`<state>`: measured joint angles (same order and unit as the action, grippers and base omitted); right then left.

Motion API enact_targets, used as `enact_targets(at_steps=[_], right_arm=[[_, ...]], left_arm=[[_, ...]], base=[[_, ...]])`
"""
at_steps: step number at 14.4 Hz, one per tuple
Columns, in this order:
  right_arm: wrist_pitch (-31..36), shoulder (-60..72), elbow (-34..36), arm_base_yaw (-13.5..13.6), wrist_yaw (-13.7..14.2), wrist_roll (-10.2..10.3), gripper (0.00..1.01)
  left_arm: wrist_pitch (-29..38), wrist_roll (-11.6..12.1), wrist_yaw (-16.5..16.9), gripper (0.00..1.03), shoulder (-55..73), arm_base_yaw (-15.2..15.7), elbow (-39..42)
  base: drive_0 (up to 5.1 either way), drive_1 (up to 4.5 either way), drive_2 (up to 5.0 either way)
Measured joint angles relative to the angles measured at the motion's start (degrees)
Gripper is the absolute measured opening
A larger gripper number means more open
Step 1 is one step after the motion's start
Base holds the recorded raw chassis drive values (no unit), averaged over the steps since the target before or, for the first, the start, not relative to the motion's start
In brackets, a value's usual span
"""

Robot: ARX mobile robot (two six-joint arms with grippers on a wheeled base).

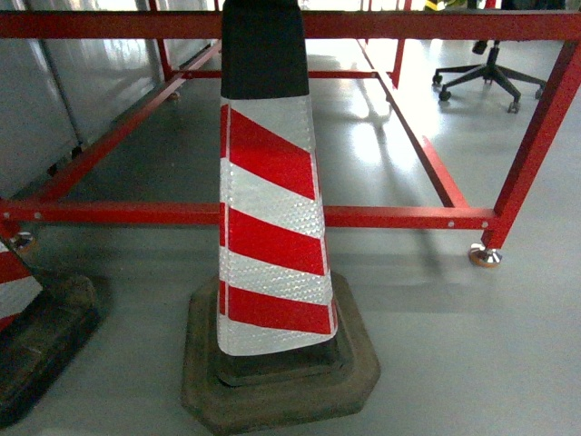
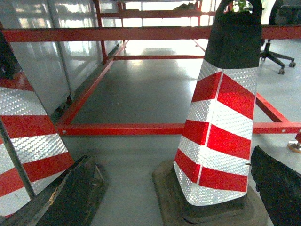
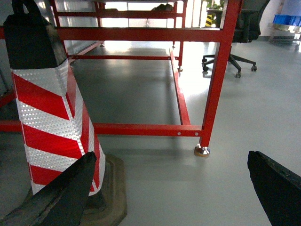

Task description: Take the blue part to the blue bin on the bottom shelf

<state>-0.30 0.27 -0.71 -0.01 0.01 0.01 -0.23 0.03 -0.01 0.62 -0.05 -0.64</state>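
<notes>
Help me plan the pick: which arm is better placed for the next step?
Right, tentatively. No blue part shows nearby yet. The open right gripper faces bare floor, with blue shapes far off; the left gripper sits between striped cones.

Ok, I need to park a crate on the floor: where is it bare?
Bare floor lies right of the striped cone, out to the red frame's foot, and inside the frame beyond its low rail. It is crowded left, where a second cone's base sits close.
</notes>
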Motion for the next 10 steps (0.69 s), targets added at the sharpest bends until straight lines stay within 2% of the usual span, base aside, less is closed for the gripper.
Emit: enact_targets(at_steps=[10], right_arm=[[0.00,0.00,0.00,0.00,0.00,0.00,0.98]], left_arm=[[0.00,0.00,0.00,0.98,0.00,0.00,0.00]], base=[[0.0,0.00,0.0]])
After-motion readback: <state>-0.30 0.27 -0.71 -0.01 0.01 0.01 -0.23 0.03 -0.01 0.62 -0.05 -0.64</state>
